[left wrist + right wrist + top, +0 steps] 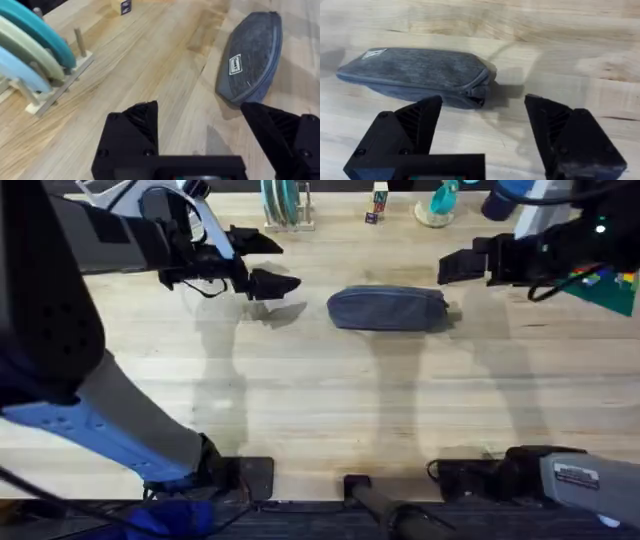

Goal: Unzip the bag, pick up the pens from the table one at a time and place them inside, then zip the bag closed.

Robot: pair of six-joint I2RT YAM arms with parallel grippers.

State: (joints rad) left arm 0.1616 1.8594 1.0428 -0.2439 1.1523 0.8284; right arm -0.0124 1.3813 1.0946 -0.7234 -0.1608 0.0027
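The black left gripper [268, 263] is wide open and holds nothing, and so is the black right gripper [448, 268]. Between them the soft grey-blue fabric pouch [387, 309] lies zipped on the pale wooden table [320, 410]. It looks light and squashy, so pinch one end and pull the small zipper tab [481, 91].

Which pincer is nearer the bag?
Right. The right pincer hovers just beyond the bag's right end; the left pincer is farther off, past its left end.
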